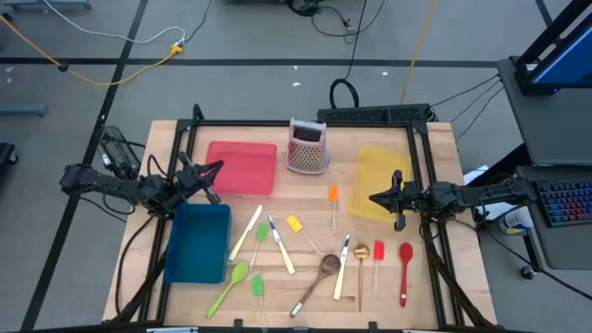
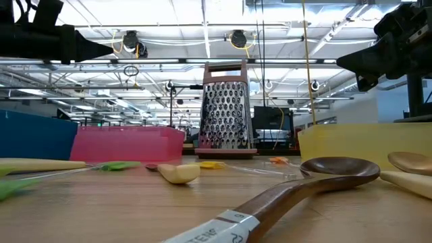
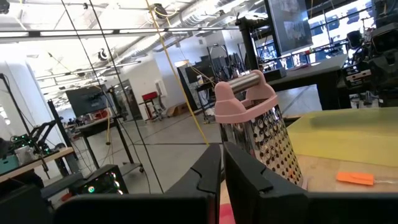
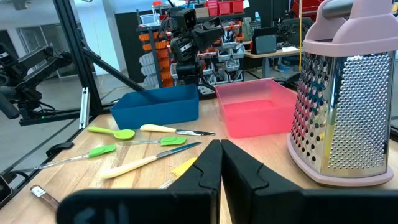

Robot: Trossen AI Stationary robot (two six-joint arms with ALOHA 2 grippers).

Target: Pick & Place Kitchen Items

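Note:
The kitchen items lie flat on the near half of the wooden table: cream-handled knives [image 1: 247,231] [image 1: 280,246] [image 1: 342,268], green spatulas [image 1: 262,233], a green spoon [image 1: 229,287], a yellow spatula [image 1: 295,224], an orange spatula [image 1: 333,195], a wooden spoon [image 1: 319,276], a gold spoon [image 1: 362,252], a red spatula [image 1: 378,250] and a red spoon [image 1: 405,264]. My left gripper [image 1: 216,169] hovers shut over the near left edge of the red bin [image 1: 242,168]. My right gripper [image 1: 375,197] hovers shut over the yellow bin [image 1: 382,180]. Both are high above the table and hold nothing.
A blue bin [image 1: 199,242] sits at the left, the red bin behind it, the yellow bin at the right. A pink-handled metal grater [image 1: 308,148] stands upright between the red and yellow bins. A black frame [image 1: 305,122] borders the table.

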